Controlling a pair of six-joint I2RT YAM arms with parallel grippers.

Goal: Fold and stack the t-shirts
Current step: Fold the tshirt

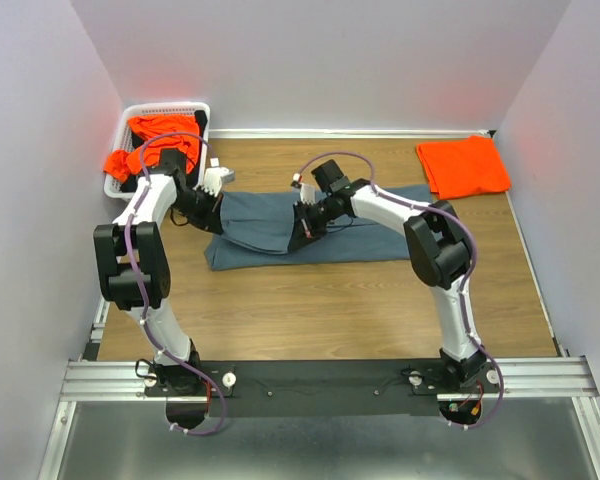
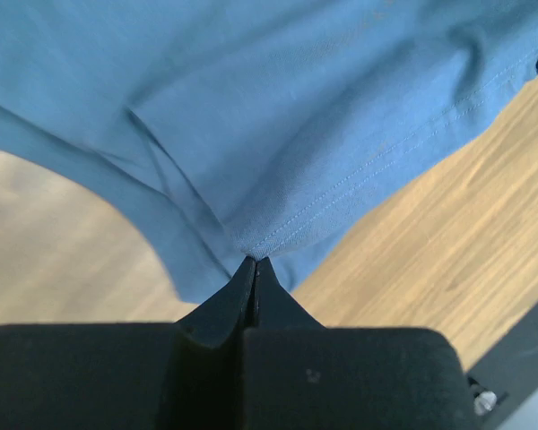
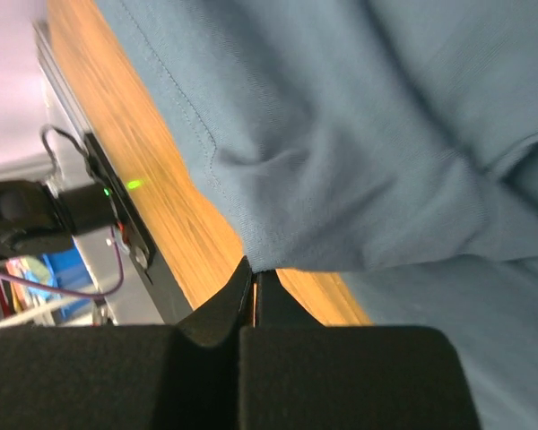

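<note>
The slate blue-grey t-shirt (image 1: 365, 240) lies spread on the wooden table (image 1: 310, 310), its left part lifted and bunched. My left gripper (image 1: 218, 210) is at the shirt's left end. In the left wrist view it (image 2: 254, 260) is shut on a stitched hem of the shirt (image 2: 296, 116). My right gripper (image 1: 303, 230) is over the shirt's middle. The right wrist view shows it (image 3: 254, 271) shut on an edge of the cloth (image 3: 341, 152), which is raised off the wood. A folded orange t-shirt (image 1: 463, 165) lies at the back right.
A white slotted basket (image 1: 170, 106) stands in the back left corner with crumpled orange t-shirts (image 1: 160, 133) inside, one spilling over its left rim. Walls close in on three sides. The arms' base rail (image 1: 320, 378) runs along the near edge.
</note>
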